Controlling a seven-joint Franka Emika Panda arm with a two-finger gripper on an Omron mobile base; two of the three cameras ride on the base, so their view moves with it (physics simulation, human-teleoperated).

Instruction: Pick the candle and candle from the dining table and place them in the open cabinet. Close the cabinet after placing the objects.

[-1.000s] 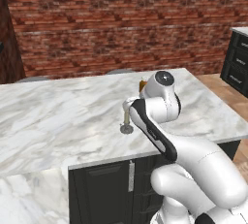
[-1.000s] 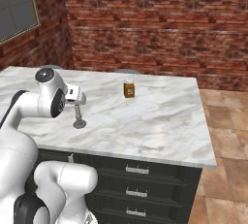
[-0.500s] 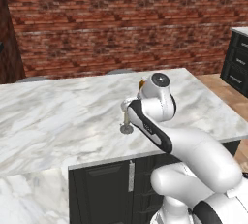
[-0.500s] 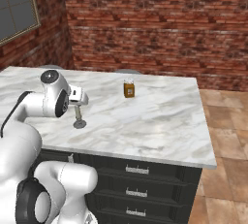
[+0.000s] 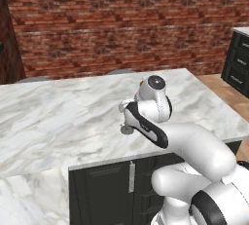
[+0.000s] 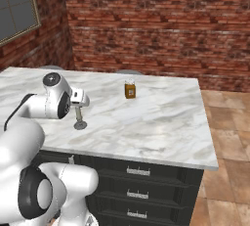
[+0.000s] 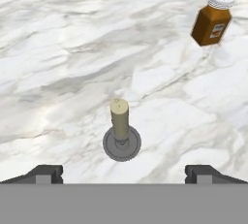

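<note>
A short cream candle [image 7: 120, 117] stands upright on a grey-silver holder with a round base [image 6: 79, 124] near the front edge of the dining table [image 6: 161, 122], a white grey-veined marble top. My gripper [image 7: 123, 173] hangs open just above and in front of this candle, its fingertips [image 7: 46, 172] wide apart on either side and touching nothing. In the left base view the holder's base [image 5: 127, 129] shows below the hand [image 5: 130, 109]. In the right base view the gripper [image 6: 78, 103] sits over the candle's top. The cabinet is out of the hand view.
A small amber-orange jar with a white cap [image 6: 130, 89] stands further back on the table, also in the hand view [image 7: 211, 19]. Dark drawers [image 6: 141, 195] run under the tabletop. A red brick wall closes the back. Another dark drawer unit [image 5: 239, 61] is at the far right.
The hand has stayed over the candle with its jaws wide. The arm's elbow and lower links have swung forward and lower behind it. The candle has not moved.
</note>
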